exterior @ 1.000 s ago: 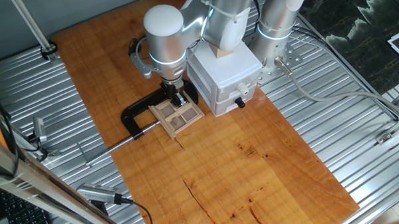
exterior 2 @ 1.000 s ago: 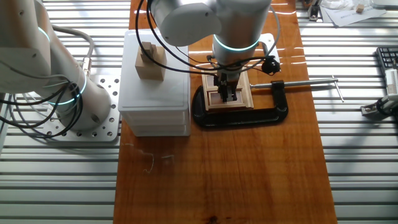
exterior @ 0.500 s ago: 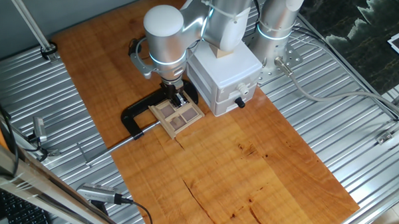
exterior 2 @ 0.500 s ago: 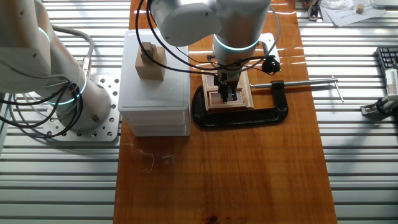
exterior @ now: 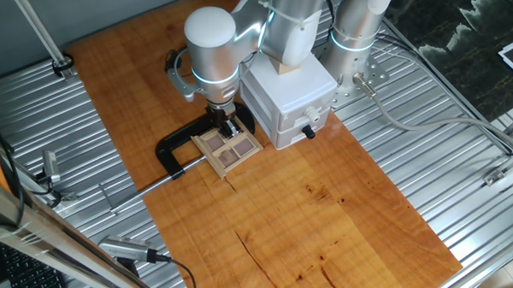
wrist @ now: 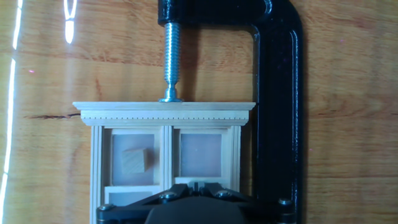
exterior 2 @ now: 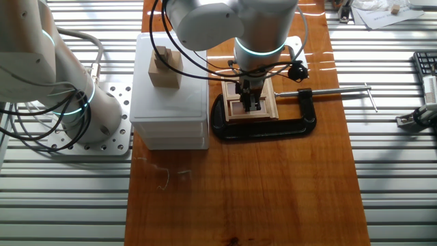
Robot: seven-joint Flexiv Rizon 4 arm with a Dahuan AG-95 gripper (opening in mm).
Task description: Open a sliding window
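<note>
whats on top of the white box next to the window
A small wooden block sits on the white box. In one fixed view the arm hides much of the box's top, so anything further back there cannot be seen.

Robotics lab, as I see it: ribbed aluminium table [exterior: 463, 179], wooden board [exterior: 327, 201], keyboard [exterior 2: 425, 65], loose cables [exterior: 410, 121].

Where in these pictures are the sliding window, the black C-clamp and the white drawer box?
sliding window [wrist: 165, 111]: hand view, top moulding of its frame.
black C-clamp [exterior 2: 268, 129]: the other fixed view, long bar.
white drawer box [exterior: 290, 88]: one fixed view, top face.
</note>
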